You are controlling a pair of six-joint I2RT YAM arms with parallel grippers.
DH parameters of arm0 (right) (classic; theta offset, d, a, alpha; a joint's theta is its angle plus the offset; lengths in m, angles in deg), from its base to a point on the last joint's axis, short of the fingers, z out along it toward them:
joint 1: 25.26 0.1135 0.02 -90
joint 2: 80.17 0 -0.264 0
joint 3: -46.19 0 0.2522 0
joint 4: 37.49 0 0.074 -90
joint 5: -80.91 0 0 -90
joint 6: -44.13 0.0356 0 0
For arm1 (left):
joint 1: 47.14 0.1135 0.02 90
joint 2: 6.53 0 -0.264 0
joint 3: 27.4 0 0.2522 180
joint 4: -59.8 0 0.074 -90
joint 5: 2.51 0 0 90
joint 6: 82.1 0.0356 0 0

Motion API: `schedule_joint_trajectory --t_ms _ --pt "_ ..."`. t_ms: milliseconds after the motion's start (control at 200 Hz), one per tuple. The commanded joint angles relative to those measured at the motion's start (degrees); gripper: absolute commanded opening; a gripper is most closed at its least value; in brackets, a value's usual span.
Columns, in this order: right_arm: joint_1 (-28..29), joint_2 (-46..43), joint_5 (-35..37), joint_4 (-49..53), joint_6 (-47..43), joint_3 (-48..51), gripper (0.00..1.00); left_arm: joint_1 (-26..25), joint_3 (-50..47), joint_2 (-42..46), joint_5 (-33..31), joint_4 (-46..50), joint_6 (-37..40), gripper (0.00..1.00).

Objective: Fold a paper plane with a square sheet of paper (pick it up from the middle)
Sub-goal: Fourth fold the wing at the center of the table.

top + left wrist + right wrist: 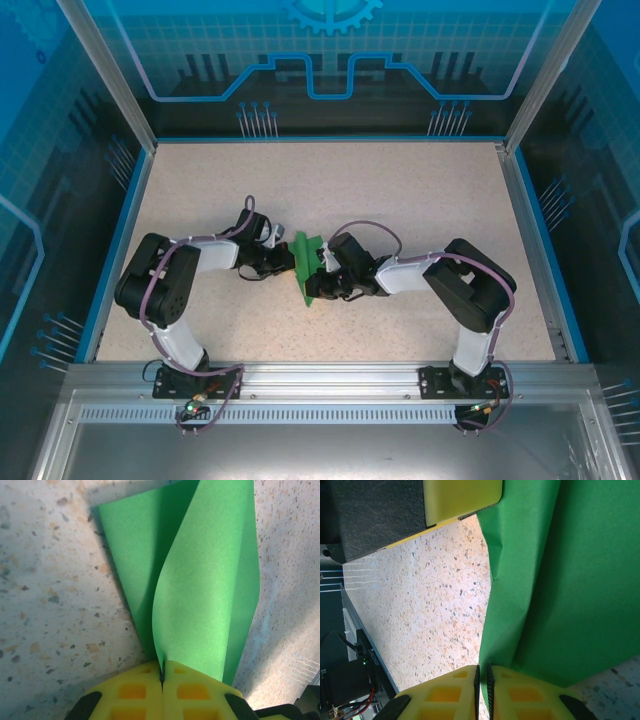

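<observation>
- Two grippers meet near the middle of the pale speckled tabletop, with the square sheet of thin bright green paper caught between them; the left gripper, black-bodied with yellow fingers, sits at the sheet's 9 o'clock; the matching right gripper sits at its 3 o'clock.
- From above, the sheet reads as a narrow folded green shape tapering from 12 o'clock to a point at 6 o'clock, lying on the table; the pick-up from the middle therefore looks done.
- In the left wrist view the yellow fingers are pressed together, pinching the paper where two layers meet; one layer bows up toward 12 o'clock in a soft curve; the other spreads toward 11 o'clock behind it; I take this for a wing fold, loosely formed and not sharply creased.
- In the right wrist view the fingers are drawn in to a thin slit; the sheet's edge runs down into that slit at 6 o'clock; I judge it a light pinch on the paper.
- A pointed nose toward 6 o'clock and a slim dart outline can be seen; by my judgement the task is at a late stage; the nose-corner folds are made; finishing the wing folds and pressing their creases are left to do.
</observation>
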Motion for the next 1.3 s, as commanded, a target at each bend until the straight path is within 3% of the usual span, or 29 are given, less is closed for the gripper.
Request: schedule_joint_trajectory --t_ms 0,1295 --pt "1.04 1.74 -0.90 1.08 -0.91 -0.85 0.14 0.61 0.78 -1.81 -1.49 2.37 1.85 0.00" --pt "2.24 6.38 -1.78 3.47 -3.42 -5.48 0.15 0.61 0.02 -2.94 -1.27 2.26 2.47 0.00"
